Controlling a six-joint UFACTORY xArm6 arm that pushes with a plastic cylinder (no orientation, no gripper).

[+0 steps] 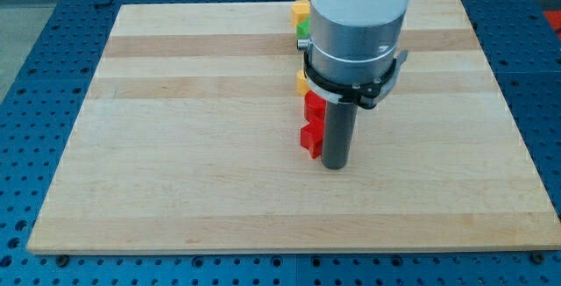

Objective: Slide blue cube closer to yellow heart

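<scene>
Wooden board [175, 146] on blue pegboard; no jaws, only my tip [336, 167] just right of two red blocks [311, 121].
Blue cube unseen; probably light, rigid, slippery: push a flat side. Yellow block [301, 10] far, shape unclear.

My arm hangs upright from the view's top, my tip [336, 165] resting near mid-board.
</scene>
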